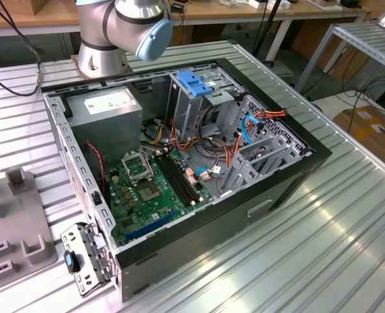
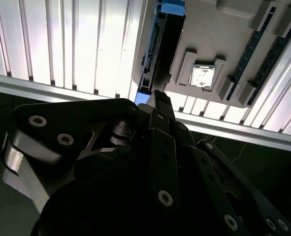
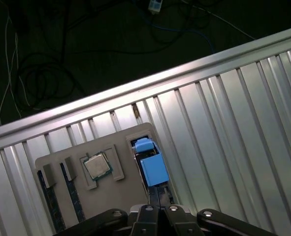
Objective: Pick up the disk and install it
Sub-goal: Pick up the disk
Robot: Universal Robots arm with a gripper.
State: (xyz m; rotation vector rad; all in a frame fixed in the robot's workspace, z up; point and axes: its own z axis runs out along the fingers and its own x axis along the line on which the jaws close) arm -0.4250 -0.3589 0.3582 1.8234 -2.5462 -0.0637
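First wrist view: disk [image 3: 154,169] stands on edge in a slot of a grey holder tray [image 3: 118,147] beside a CPU [image 3: 97,166], w/ gripper [image 3: 157,212] close over it; fingers closed. Likely step 1, pick-up: grasp needs gripper centred on the thin edge.

My arm's silver-grey cylindrical metal joint [image 1: 114,23] wears a round light-blue plastic cap [image 1: 155,36] in the exterior view. In the second wrist view I see the matte black gripper [image 2: 158,98], its linkage bars dotted with round silver screws [image 2: 165,197].
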